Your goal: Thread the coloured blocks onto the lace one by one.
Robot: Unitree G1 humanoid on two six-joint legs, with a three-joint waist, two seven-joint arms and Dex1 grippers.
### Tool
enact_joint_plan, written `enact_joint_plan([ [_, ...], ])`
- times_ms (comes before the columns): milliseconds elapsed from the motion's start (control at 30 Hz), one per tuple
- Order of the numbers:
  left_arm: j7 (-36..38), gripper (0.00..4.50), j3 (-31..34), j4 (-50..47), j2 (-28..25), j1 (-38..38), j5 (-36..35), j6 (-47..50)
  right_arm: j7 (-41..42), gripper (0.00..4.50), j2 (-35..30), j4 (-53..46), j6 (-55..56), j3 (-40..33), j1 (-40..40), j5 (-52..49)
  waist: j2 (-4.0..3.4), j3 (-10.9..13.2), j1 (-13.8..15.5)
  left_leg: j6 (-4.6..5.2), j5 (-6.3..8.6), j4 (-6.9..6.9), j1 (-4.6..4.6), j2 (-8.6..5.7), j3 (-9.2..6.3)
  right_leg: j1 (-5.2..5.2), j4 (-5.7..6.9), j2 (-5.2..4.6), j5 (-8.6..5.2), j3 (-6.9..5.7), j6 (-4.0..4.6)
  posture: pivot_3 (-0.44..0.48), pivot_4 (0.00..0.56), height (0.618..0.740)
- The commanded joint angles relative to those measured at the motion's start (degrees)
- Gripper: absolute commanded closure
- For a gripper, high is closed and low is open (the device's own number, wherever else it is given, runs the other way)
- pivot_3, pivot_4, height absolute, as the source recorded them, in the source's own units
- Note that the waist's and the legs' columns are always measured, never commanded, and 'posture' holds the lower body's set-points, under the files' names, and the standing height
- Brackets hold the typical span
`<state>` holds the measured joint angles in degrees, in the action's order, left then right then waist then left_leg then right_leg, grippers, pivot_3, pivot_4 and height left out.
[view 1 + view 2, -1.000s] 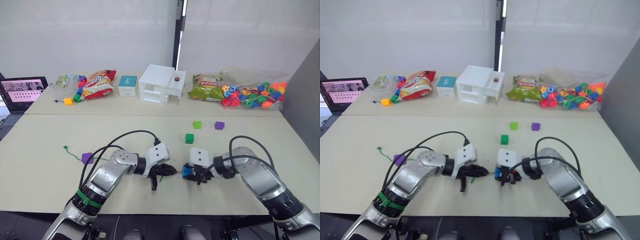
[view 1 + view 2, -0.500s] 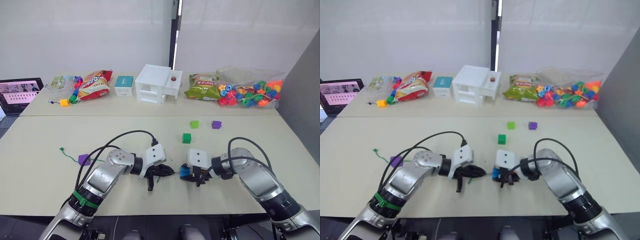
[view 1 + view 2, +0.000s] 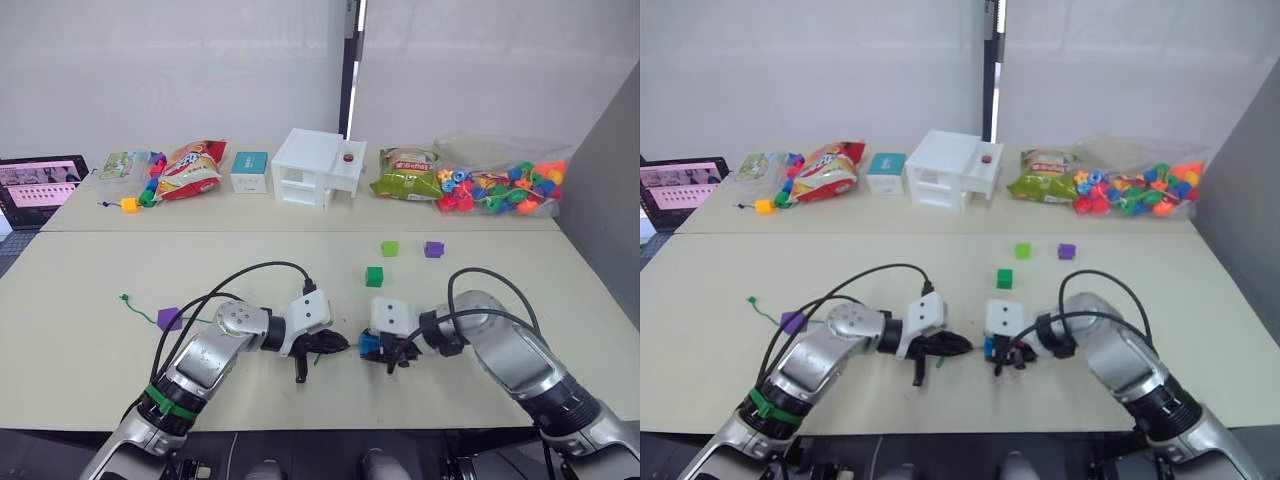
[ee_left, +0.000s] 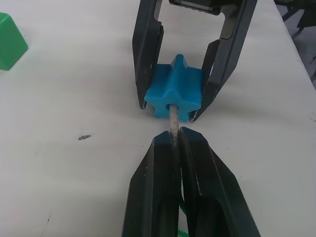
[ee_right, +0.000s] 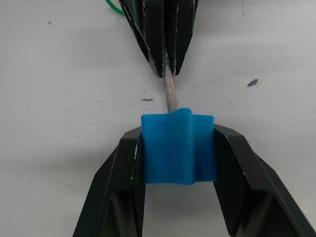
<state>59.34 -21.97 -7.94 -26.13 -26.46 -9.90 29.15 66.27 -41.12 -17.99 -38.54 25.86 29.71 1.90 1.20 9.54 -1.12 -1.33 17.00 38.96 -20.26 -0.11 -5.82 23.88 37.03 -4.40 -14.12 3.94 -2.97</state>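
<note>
- Pale bench (image 3: 90, 300), white wall behind.
- Right claw (image 5: 177, 148) clamps the blue block (image 5: 177, 147).
- Left claw (image 4: 174, 143), pinched narrow, holds the lace (image 3: 140, 308) by its grey tip (image 4: 173, 118), which enters the block.

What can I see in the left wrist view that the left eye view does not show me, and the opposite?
The left wrist view alone shows the lace's grey tip entering the hole of the blue block, pinched between the left gripper's fingers. The left eye view alone shows the purple block sitting on the green lace, the light green block, the other purple block, and the bags and white box at the table's far side. Both share the blue block, held by the right gripper facing the left gripper, and the dark green block.
</note>
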Motion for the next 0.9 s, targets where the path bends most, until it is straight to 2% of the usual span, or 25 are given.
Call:
enact_joint_plan([
  [33,-0.89,4.5,-0.35,-4.63,0.49,0.47,-0.97,1.16,-0.59,3.14,1.04,-3.87,-5.43,3.89,0.72,0.71,0.0,0.0,0.06,0.0,0.0,0.0,0.0,0.0,0.0,0.0,0.0,0.0,0.0,0.0,0.0,0.0,0.15,0.74],
  [233,-1.59,4.5,0.12,-5.77,-0.17,1.27,-1.19,2.23,-2.94,3.14,3.73,-5.65,-11.1,5.18,1.71,0.25,0.01,-0.01,-0.25,0.0,0.0,-0.01,-0.01,0.01,0.0,0.06,0.01,0.02,0.0,0.0,0.0,0.0,0.15,0.74],
  [433,-1.84,4.5,-0.82,-3.48,1.54,0.38,-0.44,0.71,-3.69,3.14,5.23,-5.56,-10.99,4.55,1.86,-1.0,0.01,-0.02,-0.64,0.0,0.0,-0.01,0.01,0.02,0.0,0.04,0.02,0.02,0.0,0.0,0.0,0.0,0.15,0.74],
  [600,-1.28,4.5,-0.91,-2.07,4.54,-0.67,-1.36,0.57,-3.62,3.14,6.44,-4.16,-8.29,2.23,1.29,-2.52,0.02,-0.02,-0.53,0.0,0.0,0.01,0.01,0.0,0.0,0.0,0.02,0.0,0.0,0.0,0.0,0.0,0.15,0.74],
  [900,0.49,4.5,-0.04,-2.32,3.84,-0.96,-1.58,0.9,-1.52,3.14,4.94,-0.47,-0.65,-0.88,-1.15,-3.94,0.02,-0.02,-0.52,-0.01,0.0,0.01,0.0,0.0,0.01,0.01,0.01,0.0,0.0,0.0,0.0,0.0,0.15,0.74],
])
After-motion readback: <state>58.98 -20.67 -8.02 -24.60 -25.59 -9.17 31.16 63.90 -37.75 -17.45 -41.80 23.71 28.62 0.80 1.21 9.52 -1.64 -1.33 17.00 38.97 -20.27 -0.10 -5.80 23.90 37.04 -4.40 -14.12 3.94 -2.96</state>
